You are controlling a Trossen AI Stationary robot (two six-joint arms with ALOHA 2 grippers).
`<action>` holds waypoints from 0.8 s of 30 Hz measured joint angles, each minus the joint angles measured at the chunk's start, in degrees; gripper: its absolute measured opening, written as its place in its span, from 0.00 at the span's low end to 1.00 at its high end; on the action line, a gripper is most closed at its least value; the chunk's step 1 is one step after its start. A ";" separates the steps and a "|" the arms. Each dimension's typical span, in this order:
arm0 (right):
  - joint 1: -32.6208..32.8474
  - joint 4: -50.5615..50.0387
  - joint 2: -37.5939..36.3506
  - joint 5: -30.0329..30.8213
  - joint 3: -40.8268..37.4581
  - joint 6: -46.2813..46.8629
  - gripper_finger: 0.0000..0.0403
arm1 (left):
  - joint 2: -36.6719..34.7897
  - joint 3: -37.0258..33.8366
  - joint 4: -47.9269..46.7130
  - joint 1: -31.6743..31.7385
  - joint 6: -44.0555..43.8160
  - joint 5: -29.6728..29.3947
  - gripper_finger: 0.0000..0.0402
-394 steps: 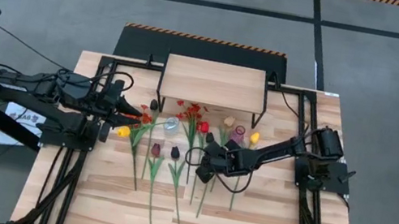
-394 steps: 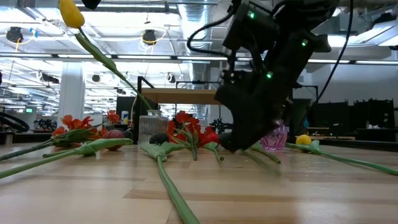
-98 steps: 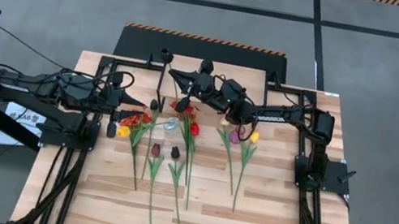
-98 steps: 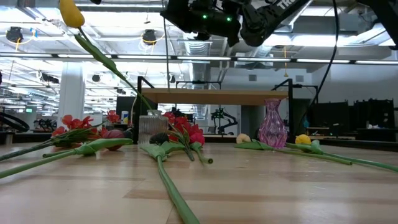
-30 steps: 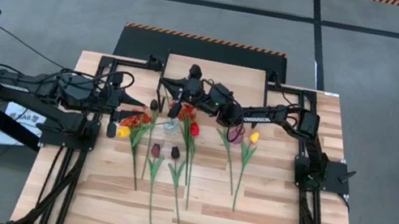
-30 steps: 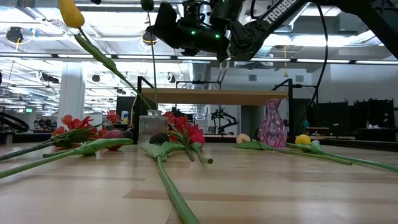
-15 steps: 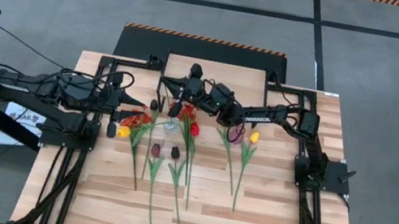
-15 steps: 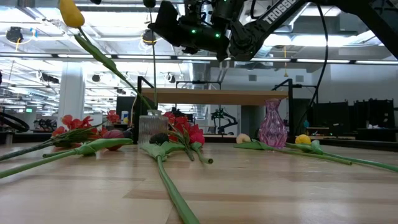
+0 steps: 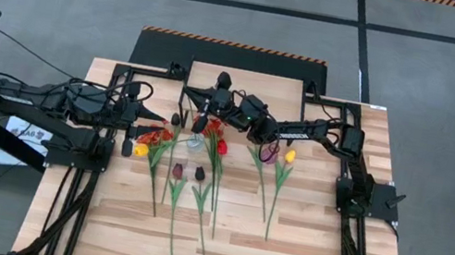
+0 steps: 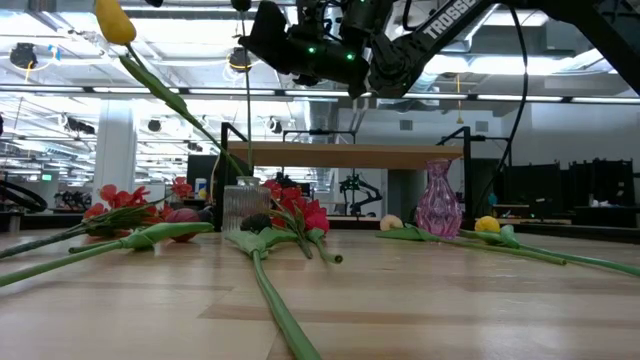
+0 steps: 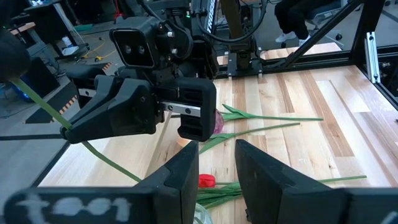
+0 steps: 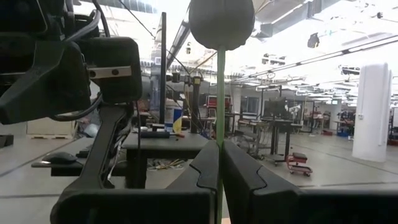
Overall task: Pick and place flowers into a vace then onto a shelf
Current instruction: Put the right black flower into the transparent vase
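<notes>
The flowers point(image 9: 200, 174) lie mostly across the middle of the tabletop point(image 9: 301, 244), stems pointing toward its near edge, red, yellow and dark heads toward the shelf point(image 9: 286, 89) at the far edge. One dark-headed flower point(image 12: 220, 25) is off the wood: the right tool point(image 9: 201, 101) is closed tight on its green stem and holds it upright, above a clear ribbed vase point(image 10: 240, 208) that stands just in front of the shelf's left end. In the low view a yellow tulip point(image 10: 113, 22) leans high out of that vase on a long slanting stem. A pink glass vase point(image 10: 437, 212) stands near the shelf's right end, with a yellow bloom point(image 10: 487, 225) lying just beside it. The left tool point(image 9: 165, 118) hovers by the left side of the tabletop, next to the clear vase, its fingers point(image 11: 185, 180) a narrow gap apart and holding nothing.
</notes>
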 joint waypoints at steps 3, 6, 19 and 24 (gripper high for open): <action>-0.03 -0.02 0.00 -0.02 0.00 -0.81 0.00 | 0.00 0.00 0.00 0.01 0.00 0.00 0.24; -0.06 -0.02 0.00 -0.02 0.00 -0.79 0.00 | 0.00 0.00 0.00 0.01 0.00 0.00 0.24; -0.48 0.20 0.04 -0.03 0.21 -0.52 0.00 | 0.00 0.00 0.02 0.01 0.00 0.00 0.24; -1.51 -4.43 0.09 -0.09 3.71 0.62 0.00 | 0.02 0.00 0.03 -0.01 0.02 0.00 0.24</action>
